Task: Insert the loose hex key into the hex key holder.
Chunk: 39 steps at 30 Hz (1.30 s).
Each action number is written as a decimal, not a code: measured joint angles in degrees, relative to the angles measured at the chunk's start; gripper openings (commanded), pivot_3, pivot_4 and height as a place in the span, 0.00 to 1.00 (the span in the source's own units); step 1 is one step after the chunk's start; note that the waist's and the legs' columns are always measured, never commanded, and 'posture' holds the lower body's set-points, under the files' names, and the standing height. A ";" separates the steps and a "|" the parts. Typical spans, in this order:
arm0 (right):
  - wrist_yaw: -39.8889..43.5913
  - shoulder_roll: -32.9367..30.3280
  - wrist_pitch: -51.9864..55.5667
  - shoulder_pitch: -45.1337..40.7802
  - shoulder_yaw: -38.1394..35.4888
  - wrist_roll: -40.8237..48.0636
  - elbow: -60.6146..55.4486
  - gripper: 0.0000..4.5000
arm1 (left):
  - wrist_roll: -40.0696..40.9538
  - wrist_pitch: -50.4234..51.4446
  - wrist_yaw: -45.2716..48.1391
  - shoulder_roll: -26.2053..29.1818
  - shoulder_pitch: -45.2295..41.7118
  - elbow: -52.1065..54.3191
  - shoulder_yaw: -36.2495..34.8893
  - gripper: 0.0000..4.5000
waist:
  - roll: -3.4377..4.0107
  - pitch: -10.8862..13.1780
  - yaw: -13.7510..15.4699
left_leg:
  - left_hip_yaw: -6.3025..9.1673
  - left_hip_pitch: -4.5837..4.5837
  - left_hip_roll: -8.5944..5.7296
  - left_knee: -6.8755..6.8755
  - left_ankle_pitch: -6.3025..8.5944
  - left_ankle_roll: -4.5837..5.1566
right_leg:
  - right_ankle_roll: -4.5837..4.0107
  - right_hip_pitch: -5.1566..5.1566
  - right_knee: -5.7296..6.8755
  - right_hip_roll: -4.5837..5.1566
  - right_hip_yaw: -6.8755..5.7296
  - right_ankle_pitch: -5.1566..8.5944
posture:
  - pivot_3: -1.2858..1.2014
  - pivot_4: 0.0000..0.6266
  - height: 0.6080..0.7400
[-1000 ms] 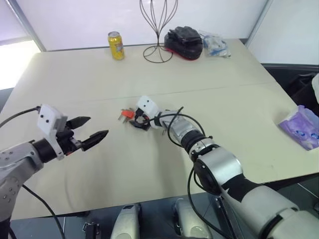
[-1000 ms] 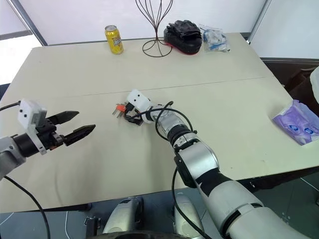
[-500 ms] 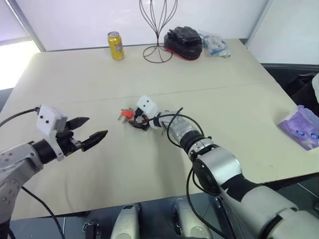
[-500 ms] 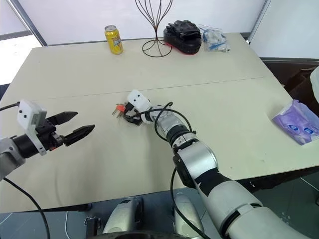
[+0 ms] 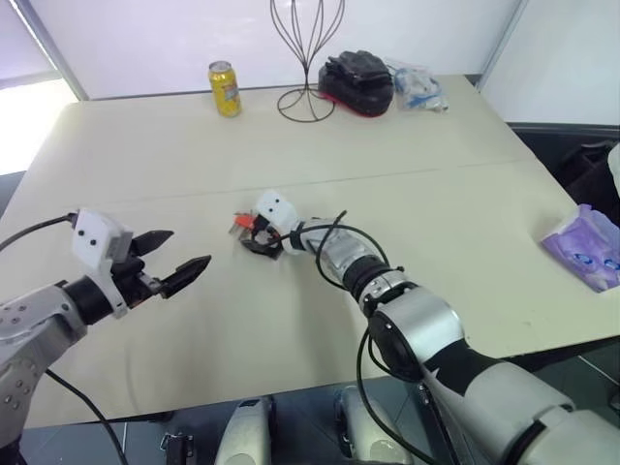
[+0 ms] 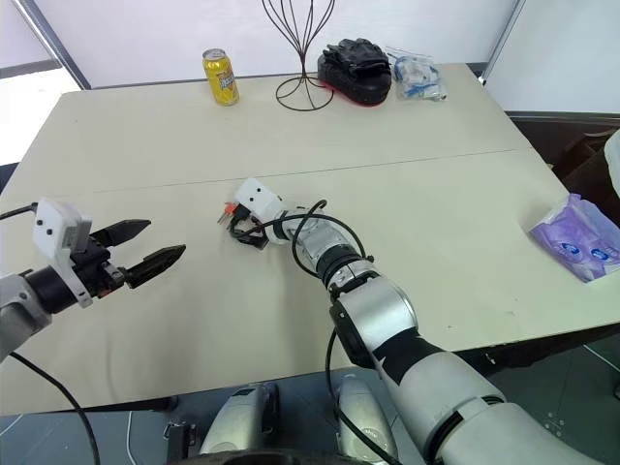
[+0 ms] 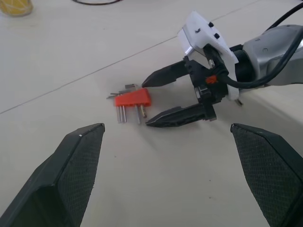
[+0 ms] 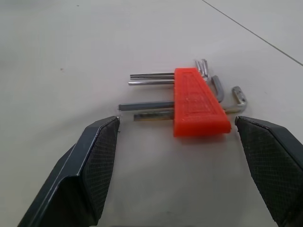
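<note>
The hex key holder [image 8: 199, 101] lies flat on the table [image 5: 436, 223] just ahead of the right gripper [image 7: 163, 99], between its spread fingertips, with its keys pointing toward the left finger [image 8: 97, 161]. The left gripper [image 5: 179, 262] hangs over the table well off to the left of the right one. Far beyond both, at the table's back edge, stand a can [image 5: 226, 88], a wire stand [image 5: 307, 58] and a bag [image 5: 358, 80], left to right.

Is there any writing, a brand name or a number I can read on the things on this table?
Yellow can: print on it, too small to read.
Purple packet: a printed pattern, no letters legible.
Orange key holder: no writing visible.
White camera boxes on the arms: no writing visible.
</note>
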<state>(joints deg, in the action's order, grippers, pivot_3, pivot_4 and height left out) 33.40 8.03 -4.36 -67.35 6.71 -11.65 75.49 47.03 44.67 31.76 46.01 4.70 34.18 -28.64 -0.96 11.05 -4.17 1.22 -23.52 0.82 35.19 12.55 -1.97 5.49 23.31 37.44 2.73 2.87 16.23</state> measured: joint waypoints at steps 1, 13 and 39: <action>0.01 0.06 0.00 0.00 0.00 -0.01 0.01 0.90 | 0.00 0.00 -0.16 -0.01 0.04 0.00 -0.07 0.99 | 0.00 0.00 0.00 | 0.00 0.00 0.00 0.00 0.00 0.00 | 0.00 0.00 0.00 0.00 0.00 0.00 | 0.52 0.24 1.00; 0.42 1.65 0.00 0.00 -0.01 -0.52 0.07 0.90 | 0.23 -0.09 -0.77 -0.03 0.15 0.42 -0.98 0.99 | 0.00 0.00 0.00 | 0.00 0.00 0.00 -0.01 0.00 -0.01 | -0.02 0.01 0.00 0.00 0.00 0.01 | 0.52 0.24 1.00; -5.58 1.69 0.14 0.00 -0.52 -0.50 0.17 0.49 | -0.81 -1.22 0.33 -0.16 -0.53 -0.39 0.16 1.00 | 0.00 0.00 0.14 | 0.00 0.00 -0.01 -0.01 -0.04 -0.07 | -0.03 0.00 0.00 0.04 -0.01 0.01 | 0.52 0.24 1.00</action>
<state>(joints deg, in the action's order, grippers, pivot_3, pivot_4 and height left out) 27.82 9.72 -4.22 -67.35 6.19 -12.14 75.66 46.22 43.45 32.09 45.85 4.17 33.80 -28.49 -0.96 11.05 -4.03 1.22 -23.53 0.81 35.18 12.51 -2.04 5.46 23.31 37.44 2.77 2.86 16.24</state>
